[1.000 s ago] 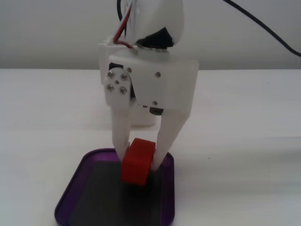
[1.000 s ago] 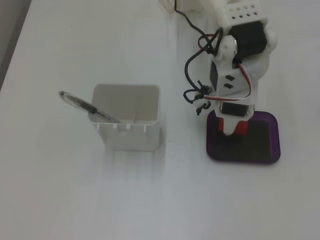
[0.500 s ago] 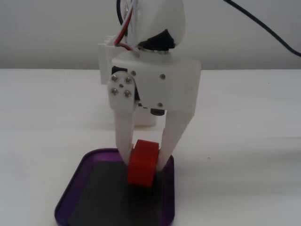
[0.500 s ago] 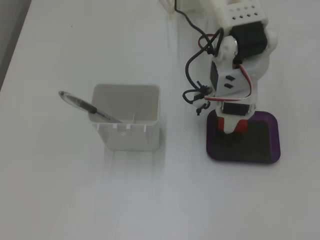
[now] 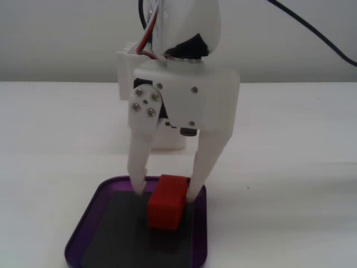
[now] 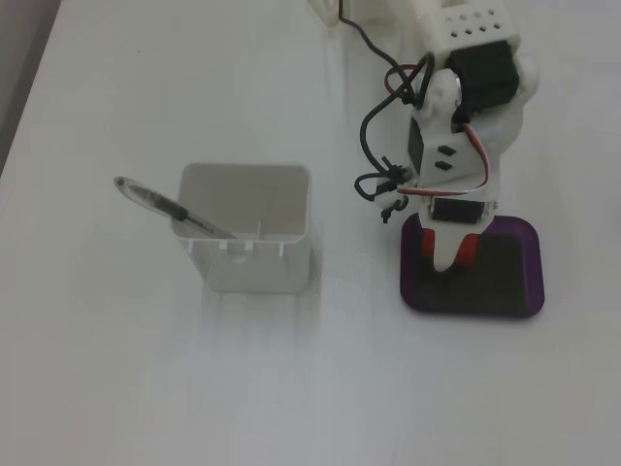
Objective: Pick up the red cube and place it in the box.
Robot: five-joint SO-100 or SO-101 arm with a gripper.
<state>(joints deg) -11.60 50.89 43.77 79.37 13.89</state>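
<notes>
A white robot arm reaches down over a white desk [image 5: 290, 139], its jaws lowered into the box [image 5: 89, 220], a shallow purple tray with a dark floor. In the close fixed view, the two white fingers [image 5: 138, 162] reach down with their tips at the tray's floor, near its far rim. The red cube [image 5: 165, 202] stands on the dark floor in the gap between the fingertips and a little toward the camera. The finger on the right of this view appears to touch the cube's upper corner; the left finger stands just beside it, and whether it touches cannot be told. The jaws are set narrow, about as wide as the cube, and it is not clear from either view whether they press on it.

In the fixed view from above, the arm covers the upper-left part of the box [image 6: 519, 282], and only slivers of the cube [image 6: 466, 250] show on either side of the fingers. The box lies on the right side of the desk [image 6: 146, 388]. Well apart from it, to the left, stands a tall white container [image 6: 248, 243] with a pen [image 6: 165, 207] leaning out of it toward the upper left. Black and red cables [image 6: 374, 126] loop along the arm.
</notes>
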